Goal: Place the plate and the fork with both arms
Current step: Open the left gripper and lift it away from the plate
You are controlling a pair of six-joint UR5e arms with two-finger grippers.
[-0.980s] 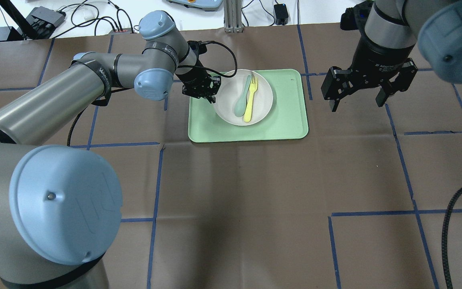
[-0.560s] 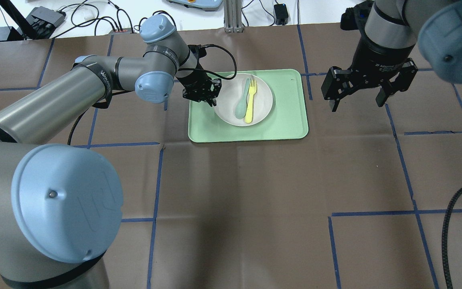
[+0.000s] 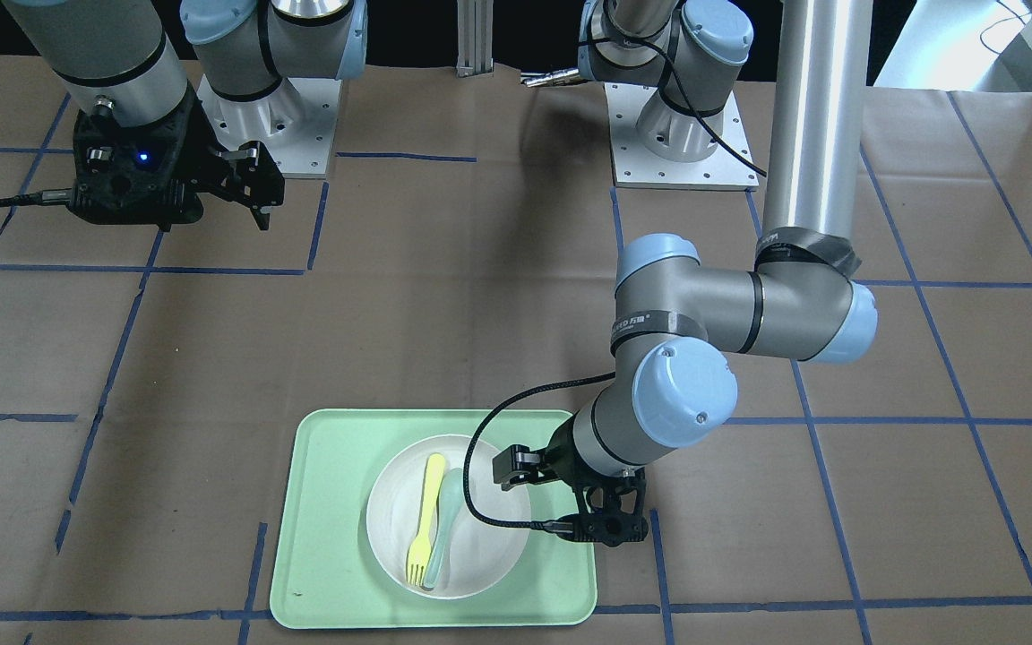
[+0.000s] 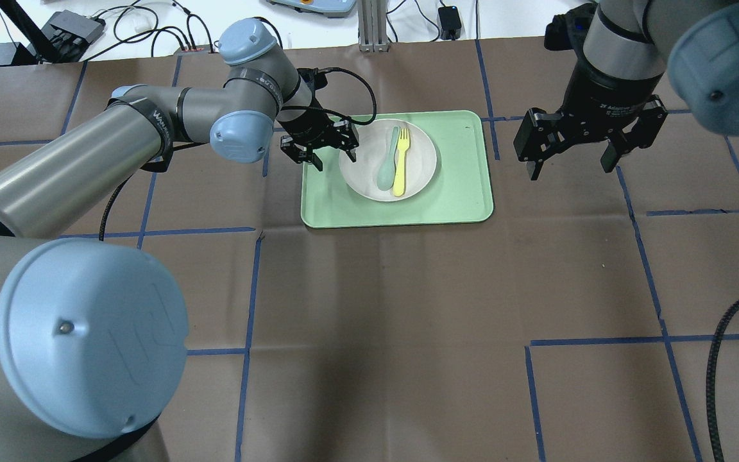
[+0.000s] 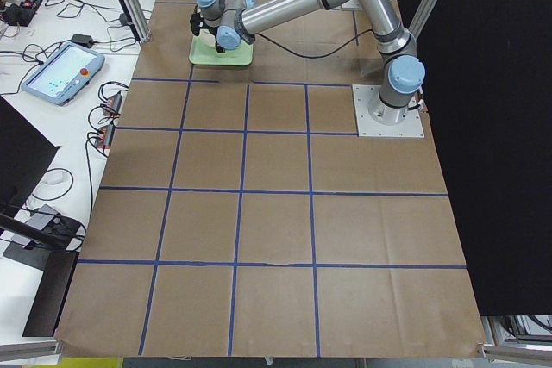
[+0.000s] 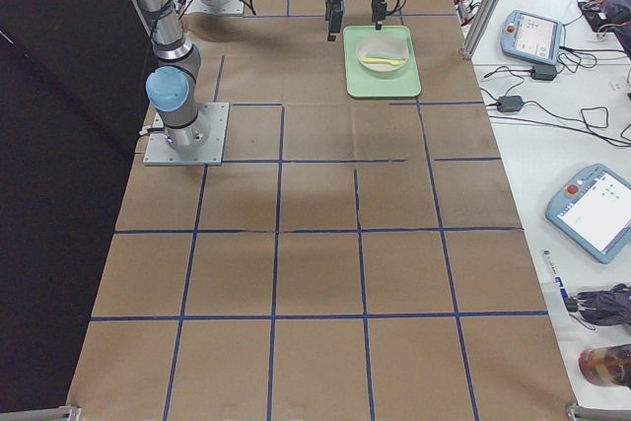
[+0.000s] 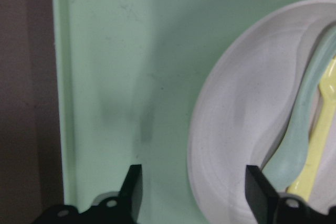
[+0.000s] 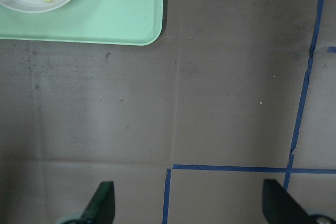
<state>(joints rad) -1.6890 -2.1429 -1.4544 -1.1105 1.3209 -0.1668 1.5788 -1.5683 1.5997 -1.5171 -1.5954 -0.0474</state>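
The plate point(image 4: 422, 160) is seen on the green tray point(image 4: 459, 192), toward the tray's far-left part in the overhead view. The yellow fork point(image 4: 400, 168) and a pale spoon point(image 4: 385, 174) are laid side by side inside it, touching or nearly so. The left gripper point(image 4: 333, 158) is held low at the plate's left edge with its jaws spread. In the left wrist view one finger point(image 7: 134, 190) is shown over bare tray and the other point(image 7: 258, 192) over the plate's inside, so the rim is straddled. This is judged to be the release of a rim pinch, since a shallow plate offers little else to hold. Nothing is pinched any more, and the fingers do not touch the tray. The right gripper point(image 4: 569, 168) is held high over the brown table paper point(image 4: 408, 308), off the tray's right side, jaws spread wide and empty. It is likely parked there to avoid the left arm. The task is judged to be at its end, with the plate set down on the tray. Risk noted: if the plate is tipped by the withdrawing fingers, fork and spoon could slide off
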